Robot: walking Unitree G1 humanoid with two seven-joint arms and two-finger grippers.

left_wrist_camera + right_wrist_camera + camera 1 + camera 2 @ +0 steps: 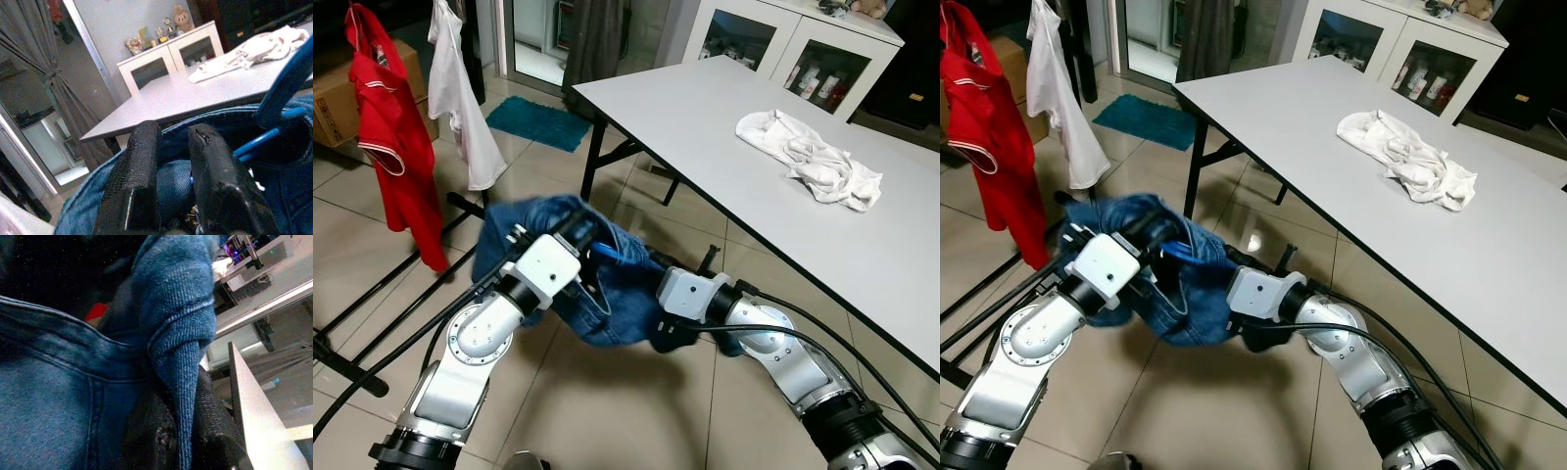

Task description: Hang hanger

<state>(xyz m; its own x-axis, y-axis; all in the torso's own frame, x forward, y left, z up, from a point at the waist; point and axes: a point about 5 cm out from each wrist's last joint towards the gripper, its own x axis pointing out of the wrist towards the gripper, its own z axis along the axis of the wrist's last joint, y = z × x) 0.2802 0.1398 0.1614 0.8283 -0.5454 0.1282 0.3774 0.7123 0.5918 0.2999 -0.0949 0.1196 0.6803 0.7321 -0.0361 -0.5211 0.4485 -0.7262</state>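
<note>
Left eye view: only the right end effector clamps a blue denim garment (pixel 597 284) on a blue plastic hanger (pixel 604 253) above the tiled floor, left end effector (pixel 570 233) uppermost, right end effector (pixel 668 333) pinching a fold. Keeping the hook free should help reach the black drying rack (pixel 382 284).

We see a beige tiled floor (pixel 607 411), a long white surface (pixel 783 196), a white glass-door cabinet (pixel 803 49), and a teal mat (pixel 538 122).
</note>
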